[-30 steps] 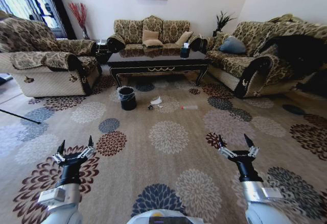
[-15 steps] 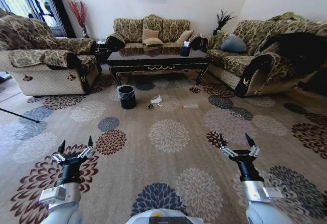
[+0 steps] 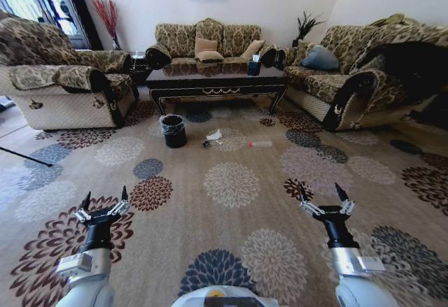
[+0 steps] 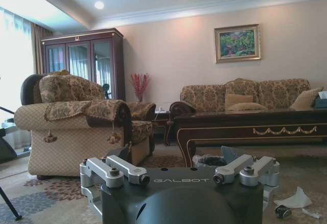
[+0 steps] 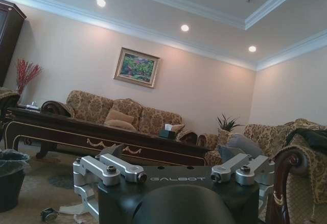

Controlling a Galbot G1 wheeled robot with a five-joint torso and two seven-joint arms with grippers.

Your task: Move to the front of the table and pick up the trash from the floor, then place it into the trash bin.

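Ahead of the robot in the head view, the table (image 3: pixel 215 77) stands across the far end of the flowered carpet (image 3: pixel 231 202), between the sofas. Before its front edge, the trash bin (image 3: pixel 173 130) sits on the floor toward the left, and the trash (image 3: pixel 214 137) lies just to its right: a crumpled white napkin with a small dark bit beside it, and a clear red-capped plastic bottle a little farther right. All of it is well apart from the robot. The left gripper (image 3: pixel 103 207) and right gripper (image 3: pixel 326 201) hang low at either side, jaws spread wide, holding nothing.

From the left wrist, the left gripper's fingers (image 4: pixel 115 170) frame the bin's crinkled liner (image 4: pixel 207 160) below the table's gilded edge; the napkin (image 4: pixel 294 199) and a dark piece (image 4: pixel 281 212) lie on the carpet off to one side.

From the right wrist, the bin (image 5: pixel 10 175) is at the frame's edge, with a dark scrap (image 5: pixel 49 214) near it on the floor.

Judging from here, the approach is unfinished. The risks: driving in too straight could roll the base over the small pieces or nudge the bin, and the plastic bottle may be hard to pinch off the carpet.
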